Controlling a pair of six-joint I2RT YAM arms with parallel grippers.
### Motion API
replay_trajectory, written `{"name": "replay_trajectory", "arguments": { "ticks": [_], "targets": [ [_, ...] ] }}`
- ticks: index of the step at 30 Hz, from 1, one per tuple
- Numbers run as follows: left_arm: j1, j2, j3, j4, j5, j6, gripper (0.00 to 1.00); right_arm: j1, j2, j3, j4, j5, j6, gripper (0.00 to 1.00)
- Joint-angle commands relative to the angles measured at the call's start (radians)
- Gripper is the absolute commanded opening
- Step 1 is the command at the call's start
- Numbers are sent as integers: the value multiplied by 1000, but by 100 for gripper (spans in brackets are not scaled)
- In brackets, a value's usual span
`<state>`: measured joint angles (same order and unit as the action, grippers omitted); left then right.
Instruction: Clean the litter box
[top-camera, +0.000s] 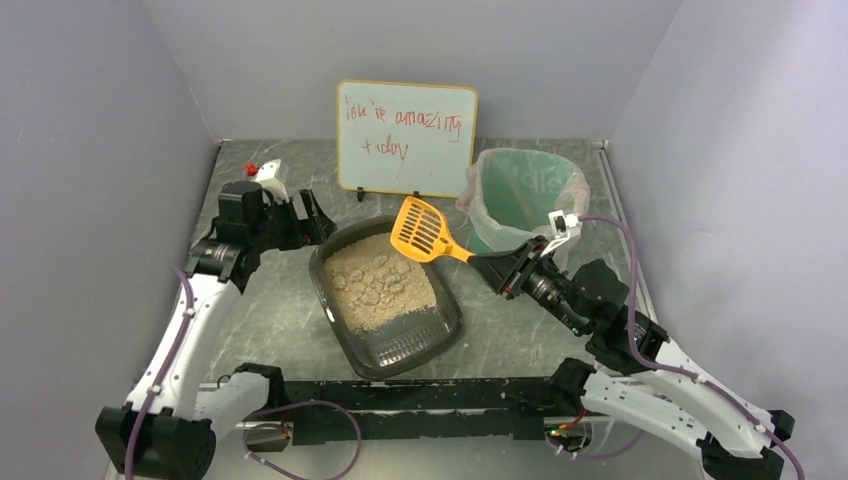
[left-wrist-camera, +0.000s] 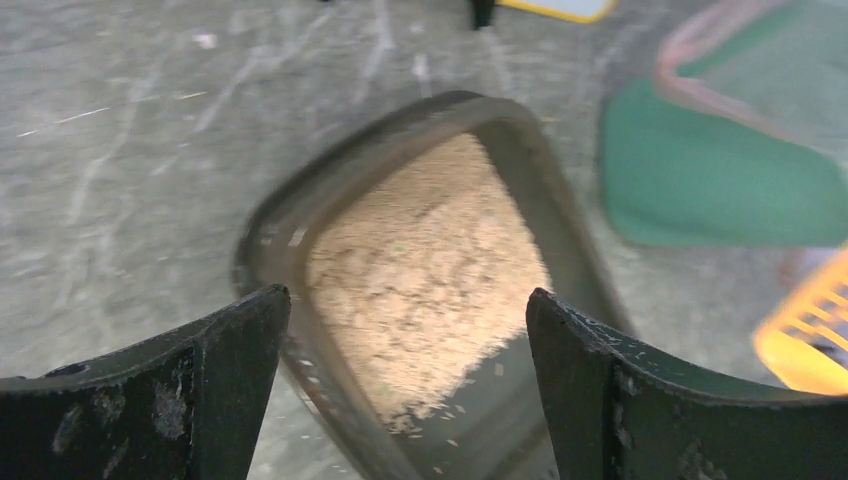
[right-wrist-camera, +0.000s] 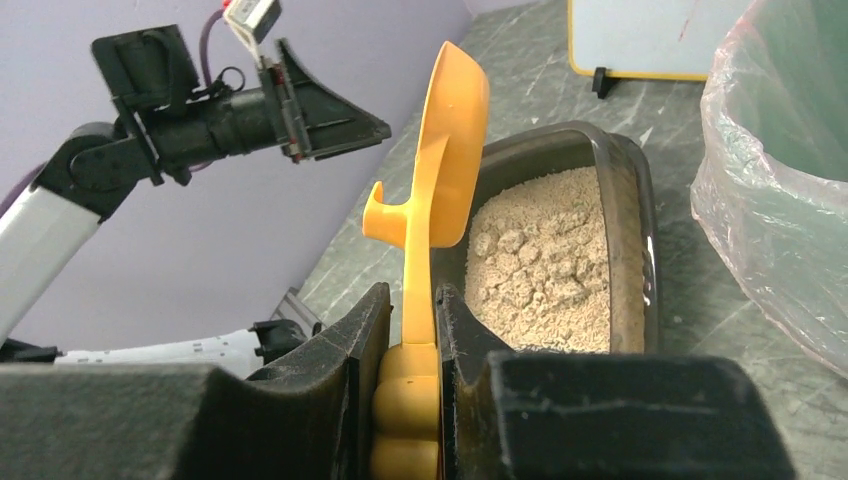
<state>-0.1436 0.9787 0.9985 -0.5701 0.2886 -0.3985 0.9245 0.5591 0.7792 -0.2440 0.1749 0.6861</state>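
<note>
Placement is clearest in the overhead view. The shallow, dark smoky-translucent rectangular plastic litter box (top-camera: 326, 283) lies slantwise on the grey marbled table (top-camera: 265, 320) between the two arms. Its tan sandy litter (top-camera: 382, 285) is banked toward the far end, and the ridged grate end nearest the bases is bare. The right gripper (top-camera: 492, 268) is clenched on the handle of an orange slotted plastic scoop (top-camera: 421, 228), whose head hangs over the box's far right corner. No clumps show on it. The tall green bin with a clear plastic liner (top-camera: 528, 178) stands just beside the box on that side, probably so a load needs only a short swing. The left gripper (top-camera: 316, 224) hovers by the far left corner. A white, yellow-framed whiteboard (top-camera: 405, 135) leans at the back wall.

The left wrist view is blurred. The fingers (left-wrist-camera: 205, 395) are spread wide with nothing between them, and the box rim and litter are framed in the gap below. The gripper looks aimed there, likely to steady the tray while the other arm digs. It does not touch the box.

From the right wrist, both pads (right-wrist-camera: 372, 330) press flat against the handle and the scoop is seen edge-on. The firm, centred hold should keep the blade from twisting in the sand. The litter is cracked into lumps, so sifting seems barely begun.
</note>
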Motion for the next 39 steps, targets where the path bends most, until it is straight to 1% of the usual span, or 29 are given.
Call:
{"name": "replay_trajectory", "arguments": {
  "ticks": [1, 4, 6, 9, 11, 13, 16, 21, 22, 25, 28, 32, 35, 37, 39],
  "targets": [
    [-11, 89, 24, -31, -219, 86, 92, 3, 8, 49, -12, -20, -16, 0],
    [-50, 161, 22, -26, -282, 80, 89, 3, 31, 66, -28, -64, -15, 0],
    [-107, 200, 30, -18, -342, 69, 88, 3, 60, 81, -60, -84, -23, 0],
    [-194, 259, 62, -26, -439, 59, 88, 4, 128, 134, -155, -104, -27, 0],
    [-228, 291, 71, -29, -486, 61, 87, 3, 174, 180, -222, -121, -33, 0],
    [-244, 320, 74, -29, -512, 70, 86, 2, 213, 221, -284, -142, -50, 0],
    [-257, 354, 79, -28, -566, 80, 84, 2, 252, 268, -374, -130, -60, 0],
    [-265, 419, 100, -22, -590, 82, 77, 3, 260, 281, -409, -141, -66, 0],
    [-266, 440, 107, -21, -589, 74, 72, 3, 257, 279, -413, -145, -65, 0],
    [-267, 466, 114, -17, -574, 67, 65, 3, 248, 267, -412, -147, -58, 0],
    [-268, 481, 111, -20, -569, 69, 55, 2, 241, 257, -412, -147, -47, 0],
    [-269, 480, 95, -22, -584, 67, 39, 3, 233, 252, -409, -152, -41, 0],
    [-269, 469, 93, -45, -607, 64, 25, 3, 231, 242, -397, -159, -35, 0],
    [-269, 452, 89, -60, -625, 61, 21, 3, 233, 236, -386, -170, -30, 0],
    [-268, 432, 81, -72, -630, 61, 19, 4, 238, 230, -378, -171, -28, 0]
  ]
}}
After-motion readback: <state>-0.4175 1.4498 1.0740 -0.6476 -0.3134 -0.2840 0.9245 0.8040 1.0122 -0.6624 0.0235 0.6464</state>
